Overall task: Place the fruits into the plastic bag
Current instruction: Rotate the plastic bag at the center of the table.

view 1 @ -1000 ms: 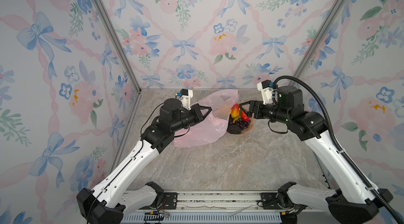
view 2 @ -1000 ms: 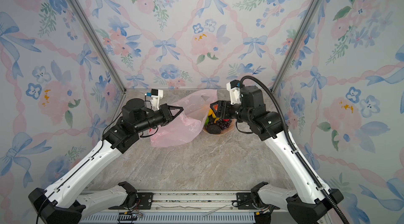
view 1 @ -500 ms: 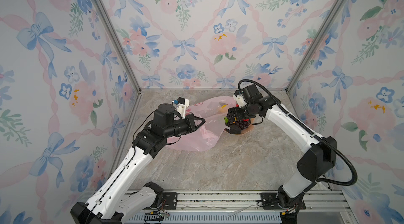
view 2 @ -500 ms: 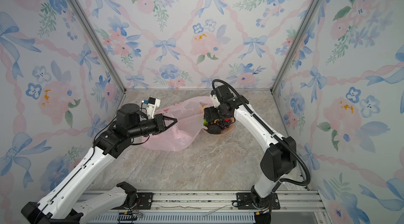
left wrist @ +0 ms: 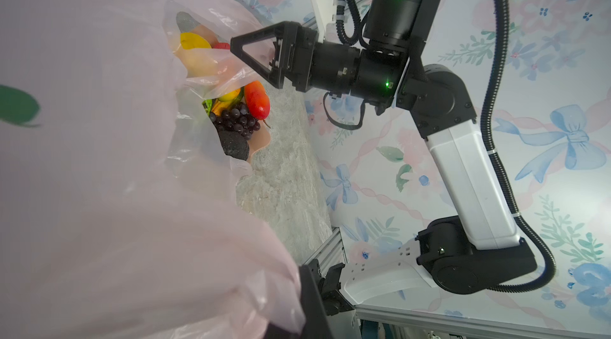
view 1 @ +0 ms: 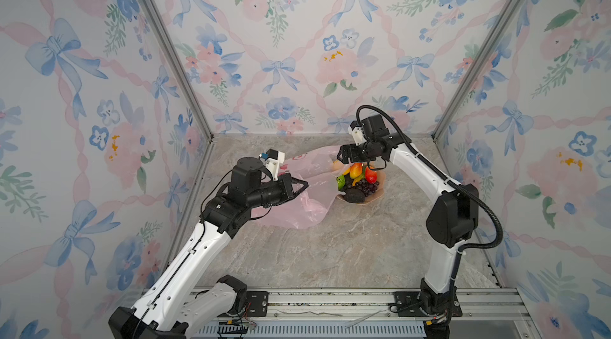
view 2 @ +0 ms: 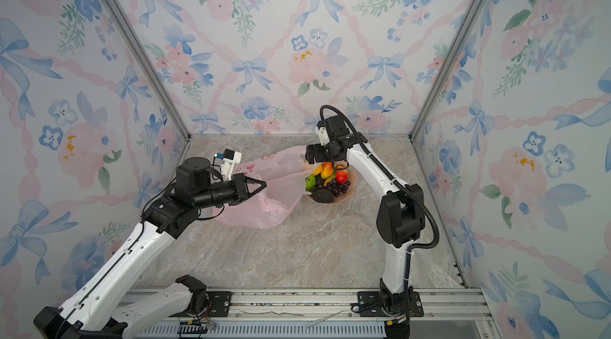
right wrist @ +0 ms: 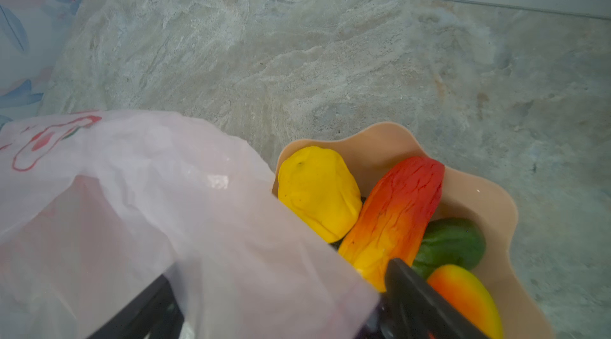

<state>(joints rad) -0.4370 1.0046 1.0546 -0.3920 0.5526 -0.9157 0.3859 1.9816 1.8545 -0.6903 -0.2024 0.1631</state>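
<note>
The fruits lie heaped in a peach scalloped dish (view 1: 380, 188): a yellow one (right wrist: 317, 191), two mangoes (right wrist: 396, 211) (right wrist: 463, 291), a green piece (view 1: 340, 181), grapes (view 1: 363, 187) and a black bumpy piece (view 1: 352, 195). The pink plastic bag (view 1: 297, 208) rests left of the dish, and its upper edge drapes over the dish's left side. My left gripper (view 1: 305, 185) is shut on the bag's film and holds it raised. My right gripper (view 1: 340, 155) hovers open over the dish's far-left rim, with bag film (right wrist: 132, 205) lying between its spread fingers (right wrist: 423, 301).
The dish (view 2: 352, 188) stands near the back of the marble table (view 1: 330, 254). Floral walls close in the back and both sides. A metal rail (view 1: 330, 301) carrying both arm bases runs along the front.
My right gripper has moved from the right of the dish to above its far-left rim, at the bag's edge. My left gripper moved lower, still holding the bag.
</note>
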